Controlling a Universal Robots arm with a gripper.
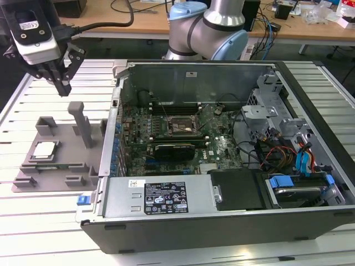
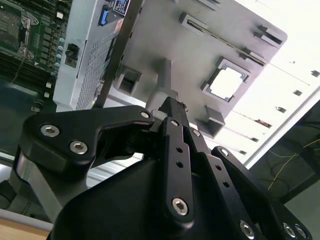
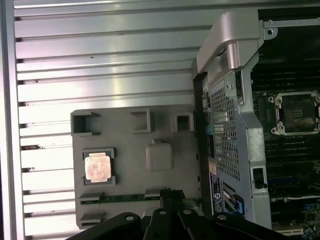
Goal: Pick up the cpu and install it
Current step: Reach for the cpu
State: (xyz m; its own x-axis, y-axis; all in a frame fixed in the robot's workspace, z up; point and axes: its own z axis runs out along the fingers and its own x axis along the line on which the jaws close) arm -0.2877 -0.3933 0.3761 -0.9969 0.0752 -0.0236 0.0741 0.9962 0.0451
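The cpu, a small square chip with a shiny silver top, lies flat in a pocket of the grey plastic tray at the exterior view's left. It also shows in both wrist views, cpu and cpu. My gripper hangs high above the tray's far side, well clear of the cpu, its fingers closed together and holding nothing. The empty black socket with its metal bracket sits on the motherboard inside the open computer case.
A tall upright post and several low blocks stand on the tray near the cpu. The case's side wall rises right beside the tray. Cables and drive bays crowd the case's right end. The table is slatted aluminium.
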